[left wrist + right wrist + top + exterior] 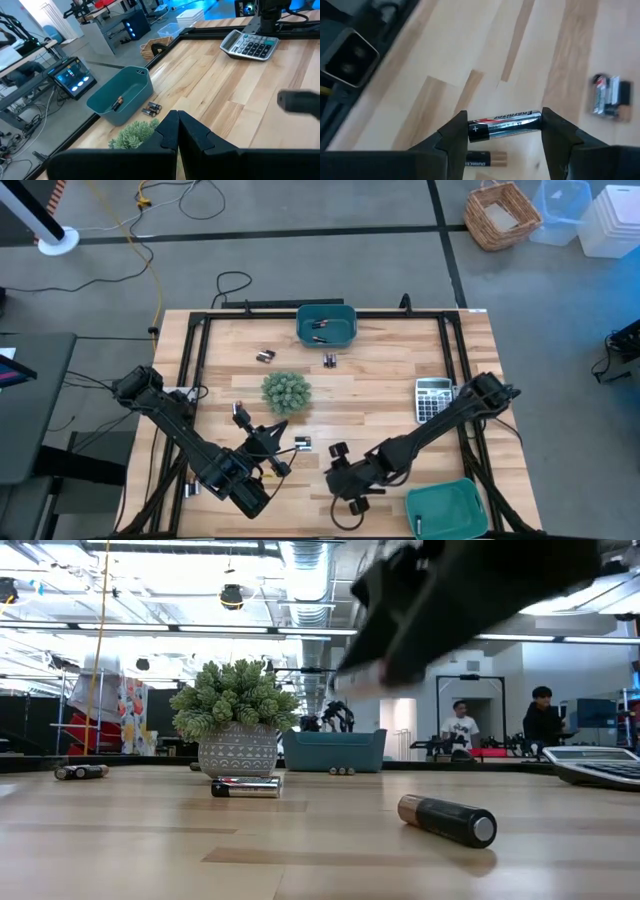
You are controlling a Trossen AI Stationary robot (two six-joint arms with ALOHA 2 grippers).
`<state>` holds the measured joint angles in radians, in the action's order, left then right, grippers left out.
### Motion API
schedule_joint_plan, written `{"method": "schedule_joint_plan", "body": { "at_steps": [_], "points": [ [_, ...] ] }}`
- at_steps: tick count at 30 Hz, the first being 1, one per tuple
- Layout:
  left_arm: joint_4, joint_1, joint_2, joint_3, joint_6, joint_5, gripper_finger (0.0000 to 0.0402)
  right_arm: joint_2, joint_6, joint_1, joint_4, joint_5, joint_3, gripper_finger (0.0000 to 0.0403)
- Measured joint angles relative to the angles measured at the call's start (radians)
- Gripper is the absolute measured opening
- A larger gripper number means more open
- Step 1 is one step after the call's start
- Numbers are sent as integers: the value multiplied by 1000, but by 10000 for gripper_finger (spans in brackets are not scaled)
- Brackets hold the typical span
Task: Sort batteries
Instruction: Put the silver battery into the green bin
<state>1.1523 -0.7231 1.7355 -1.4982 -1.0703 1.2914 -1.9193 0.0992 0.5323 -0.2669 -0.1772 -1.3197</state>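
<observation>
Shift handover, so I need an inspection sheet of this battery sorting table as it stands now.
Surface: wooden table, black frame.
Job's things: loose batteries; more in far teal bin; near teal bin.
Clutter: potted plant, calculator.
Grippers: left gripper shut, empty; right gripper shut on silver battery.
Cables: yellow and black cables on floor.
Surroundings: wicker basket; people beyond.

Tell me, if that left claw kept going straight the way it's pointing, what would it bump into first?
Probably the little potted plant just ahead of the shut left gripper; the teal bin lies beyond. Depth is hard to judge, so it might pass above.
</observation>
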Motion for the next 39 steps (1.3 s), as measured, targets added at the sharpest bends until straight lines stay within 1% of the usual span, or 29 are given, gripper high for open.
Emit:
{"method": "schedule_joint_plan", "body": {
  "at_steps": [12, 17, 23, 28, 32, 36, 39],
  "points": [
    [-6, 0, 0, 0, 0, -3, 0, 190, -71, 6, -54, 1, 4, 200],
    [-17, 0, 0, 7, 0, -3, 0, 319, -89, 10, -31, 23, 99, 200],
    [-17, 5, 0, 14, 1, -4, 0, 536, -42, 44, 0, 23, 269, 202],
    [-19, 16, 0, 13, 0, -16, 0, 720, -4, 127, 12, 23, 406, 202],
    [-22, 30, 0, 14, 0, -41, 0, 857, 54, 228, 17, 22, 498, 202],
    [-37, 46, 0, 14, 0, -60, 0, 963, 97, 348, 21, 22, 571, 203],
    [-56, 61, 0, 14, 0, -67, 0, 1018, 119, 435, 16, 22, 611, 203]
  ]
}}
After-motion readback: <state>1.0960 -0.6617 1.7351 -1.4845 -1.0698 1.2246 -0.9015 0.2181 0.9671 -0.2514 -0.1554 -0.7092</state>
